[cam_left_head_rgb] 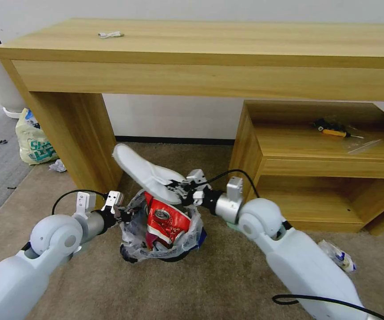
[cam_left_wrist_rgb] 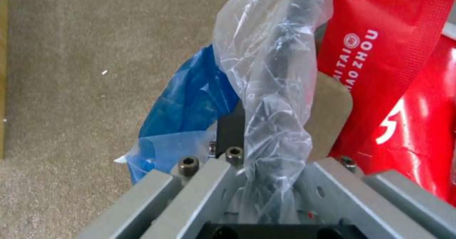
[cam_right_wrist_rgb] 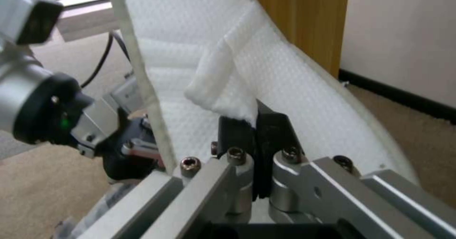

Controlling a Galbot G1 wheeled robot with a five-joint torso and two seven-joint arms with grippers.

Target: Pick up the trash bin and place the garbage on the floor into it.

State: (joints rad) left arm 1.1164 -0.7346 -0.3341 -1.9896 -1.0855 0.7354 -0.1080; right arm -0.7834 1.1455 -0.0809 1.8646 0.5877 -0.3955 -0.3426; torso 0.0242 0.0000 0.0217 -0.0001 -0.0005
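The trash bin (cam_left_head_rgb: 135, 242), small and black with a crinkly clear liner, sits low over the floor (cam_left_head_rgb: 227, 284) between my arms. My left gripper (cam_left_head_rgb: 121, 212) is shut on its near-left rim; in the left wrist view the left gripper (cam_left_wrist_rgb: 259, 134) pinches the plastic-covered rim (cam_left_wrist_rgb: 280, 75) beside a blue patch (cam_left_wrist_rgb: 190, 100). A red wrapper (cam_left_head_rgb: 167, 222) and a crushed can (cam_left_head_rgb: 161, 216) lie inside. My right gripper (cam_left_head_rgb: 182, 190) is shut on a white slipper (cam_left_head_rgb: 140, 170), holding it tilted over the bin's far rim. In the right wrist view the right gripper (cam_right_wrist_rgb: 256, 132) clamps the slipper (cam_right_wrist_rgb: 280, 64) by its strap.
A wooden desk (cam_left_head_rgb: 209, 49) stands right behind the bin, its leg (cam_left_head_rgb: 78, 138) close on the left. A low shelf unit (cam_left_head_rgb: 325, 164) stands at the right. A yellowish knotted bag (cam_left_head_rgb: 34, 140) and tissue (cam_left_head_rgb: 58, 166) lie left; crumpled plastic (cam_left_head_rgb: 339, 255) lies on the carpet right.
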